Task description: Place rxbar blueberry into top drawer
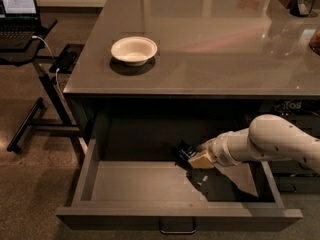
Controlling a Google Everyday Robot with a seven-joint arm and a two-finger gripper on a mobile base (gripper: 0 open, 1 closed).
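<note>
The top drawer [125, 184] is pulled wide open below the grey counter, with a plain grey inside and a small metal loop handle [177, 227] on its front. My white arm reaches in from the right. My gripper [192, 156] is low inside the drawer near its back middle, opening to let go of the rxbar blueberry [184, 151], a small dark blue bar sticking out to the left of the fingers. The bar is just above the drawer floor; I cannot tell if it touches.
A white bowl [134, 50] sits on the grey counter [210, 39] above the drawer. A laptop [17, 6] on a black stand [40, 89] is at the left. Dark cabinet drawers [295, 114] lie behind my arm on the right.
</note>
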